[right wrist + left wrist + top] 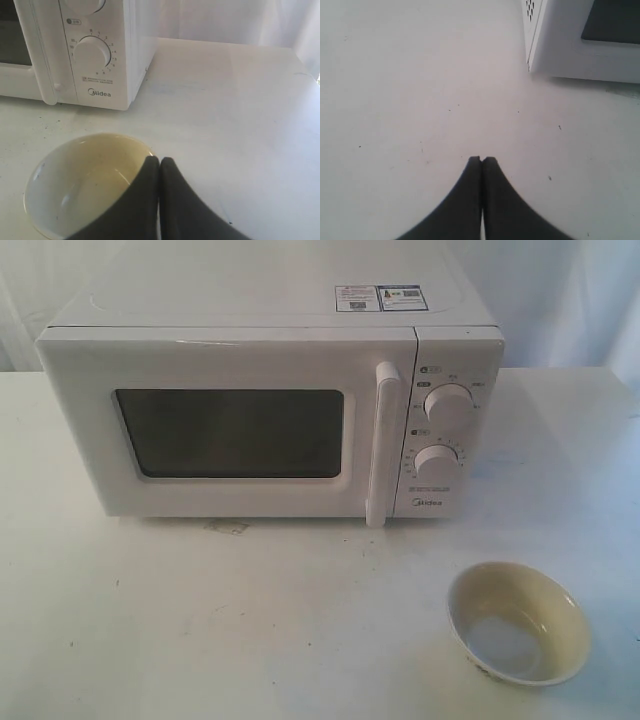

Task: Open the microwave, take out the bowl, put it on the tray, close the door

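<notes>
Microwave: I see the white microwave (230,295) standing toward the back edge of the counter (250,620), nearer the back left corner than the right, with two stickers (381,297) on its top.
Door: the door (215,365) sits flush with the front, closed; its dark window (230,433) shows me nothing of the inside.
Handle: the tall white bar handle (383,445) stands upright at the door's right side, just beside the control panel.
Knobs: two round white knobs, the upper one (447,408) directly above the lower one (437,462), with the Midea name under them.
Bowl: the bowl (518,622) rests upright on the bare counter near the front right corner, well apart from the microwave, in front of its control side; cream-yellow inside, with small dark marks low on the white outside.
Left gripper: my left gripper (481,160) has its two dark fingers pressed together with nothing between them, over bare counter beside the microwave's front left corner.
Right gripper: my right gripper (159,161) is also pressed together and carries nothing; its tips overlap the rim of the bowl in the wrist view, but they hang above it without touching it.
Counter: white, lightly speckled, with a faint scuffed patch just in front of the door.
</notes>
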